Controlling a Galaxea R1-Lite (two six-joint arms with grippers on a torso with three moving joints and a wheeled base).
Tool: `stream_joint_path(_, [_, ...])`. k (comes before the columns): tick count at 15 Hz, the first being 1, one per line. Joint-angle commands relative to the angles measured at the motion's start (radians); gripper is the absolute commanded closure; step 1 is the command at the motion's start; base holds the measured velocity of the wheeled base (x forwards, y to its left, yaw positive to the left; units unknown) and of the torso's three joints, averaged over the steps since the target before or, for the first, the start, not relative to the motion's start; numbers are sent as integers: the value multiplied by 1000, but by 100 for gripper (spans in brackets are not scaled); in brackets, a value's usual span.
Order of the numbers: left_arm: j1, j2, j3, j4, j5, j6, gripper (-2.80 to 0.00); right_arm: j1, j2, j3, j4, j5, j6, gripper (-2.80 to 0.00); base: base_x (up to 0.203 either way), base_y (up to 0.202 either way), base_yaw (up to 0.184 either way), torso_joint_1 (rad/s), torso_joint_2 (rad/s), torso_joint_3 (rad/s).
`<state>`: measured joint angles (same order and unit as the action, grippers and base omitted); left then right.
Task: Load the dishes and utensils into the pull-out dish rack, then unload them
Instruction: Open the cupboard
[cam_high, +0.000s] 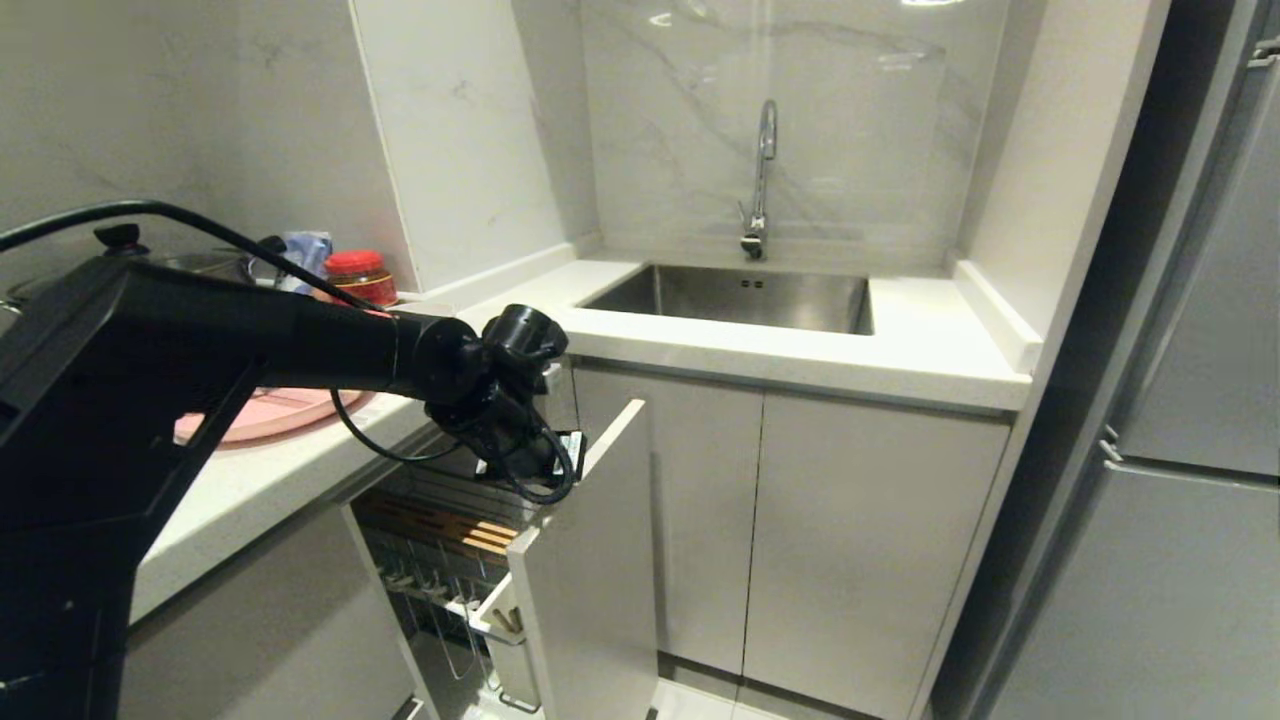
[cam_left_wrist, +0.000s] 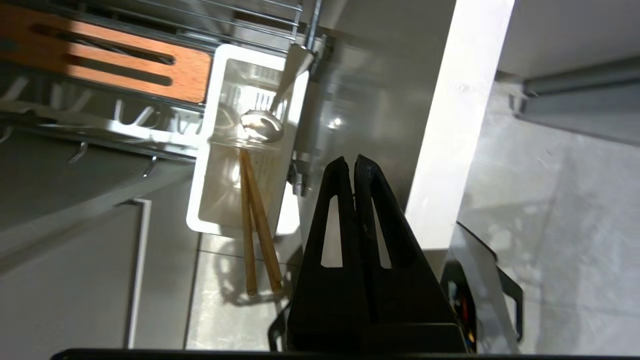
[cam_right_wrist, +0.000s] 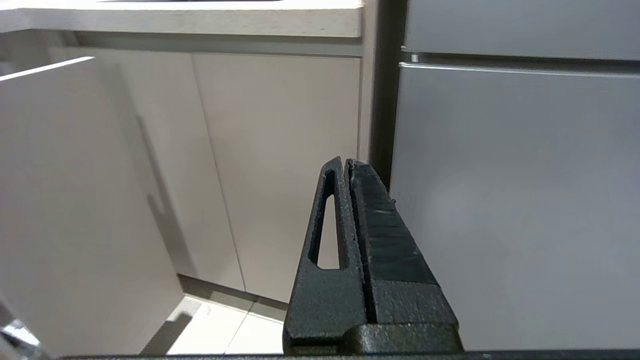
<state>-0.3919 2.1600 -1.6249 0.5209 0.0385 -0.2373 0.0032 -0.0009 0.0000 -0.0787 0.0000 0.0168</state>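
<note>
Here the left gripper (cam_left_wrist: 350, 162), clenched and empty, hangs above the pull-out rack (cam_high: 440, 520), whose caddy (cam_left_wrist: 245, 140) holds chopsticks (cam_left_wrist: 257, 225) and spoon (cam_left_wrist: 262, 125); it should part its jaws before dropping squarely over the chopstick tops.

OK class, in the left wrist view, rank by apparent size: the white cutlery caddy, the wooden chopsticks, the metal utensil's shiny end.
1. White cutlery caddy
2. Wooden chopsticks, longer than they appear, partly inside the caddy
3. Metal utensil's shiny end

Left arm stretched forward, end effector (cam_left_wrist: 355, 162) angled down, fingers pressed together, empty; right end effector (cam_right_wrist: 346, 162) likewise closed, parked low.
</note>
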Motion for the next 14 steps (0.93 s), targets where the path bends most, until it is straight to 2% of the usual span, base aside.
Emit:
stream_joint_path(1, [-9,-3,0,12,-12,-3,0,0,1,27,-1,0,0,0,0,0,0,0,0,0])
stream_joint_path(4, [-35,-7,0,16,-92,-41,0,0,1,26,-1,0,0,0,0,0,0,0,0,0])
stream_joint_path(9, [-67,-7,12,18,-187,-74,0,0,1,26,-1,0,0,0,0,0,0,0,0,0])
stream_joint_path(14, [-98,-14,20,18,-326,-124,0,0,1,26,-1,0,0,0,0,0,0,0,0,0])
